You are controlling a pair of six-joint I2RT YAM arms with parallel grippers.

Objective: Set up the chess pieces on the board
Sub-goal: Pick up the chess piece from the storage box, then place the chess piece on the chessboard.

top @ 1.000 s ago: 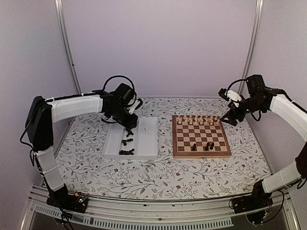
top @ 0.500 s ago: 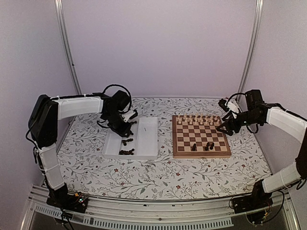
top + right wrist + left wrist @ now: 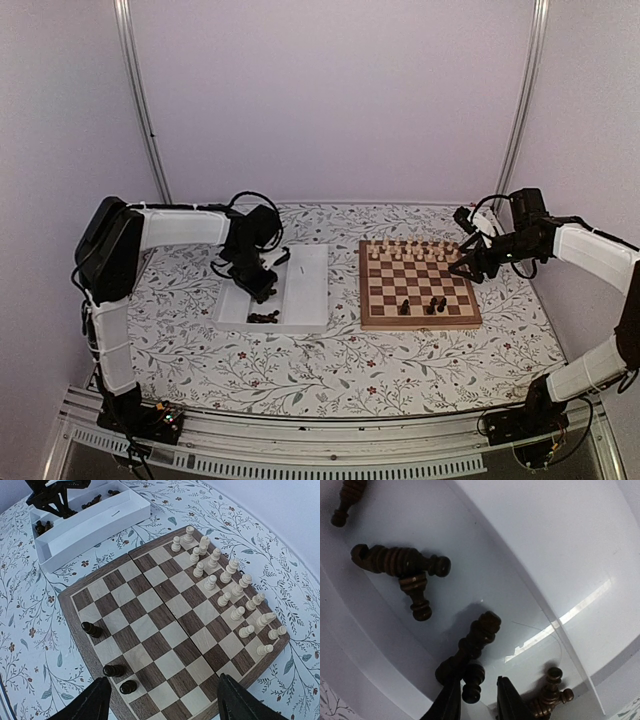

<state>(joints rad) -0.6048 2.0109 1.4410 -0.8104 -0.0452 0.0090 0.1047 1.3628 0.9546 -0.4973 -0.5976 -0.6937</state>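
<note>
we see the left arm fold down: the left gripper (image 3: pixel 256 284) now sits low inside the white tray (image 3: pixel 310 295), in its left compartment, where a second ago it hung above the tray's far end. its jaws draw closer together and now flank one dark chess piece (image 3: pixel 472 686), with a sliver of gap showing on one side. the right gripper (image 3: pixel 467 268) drops lower and slides in toward the right edge of the board (image 3: pixel 415 278), its jaws narrowing only slightly, wide apart.
</note>
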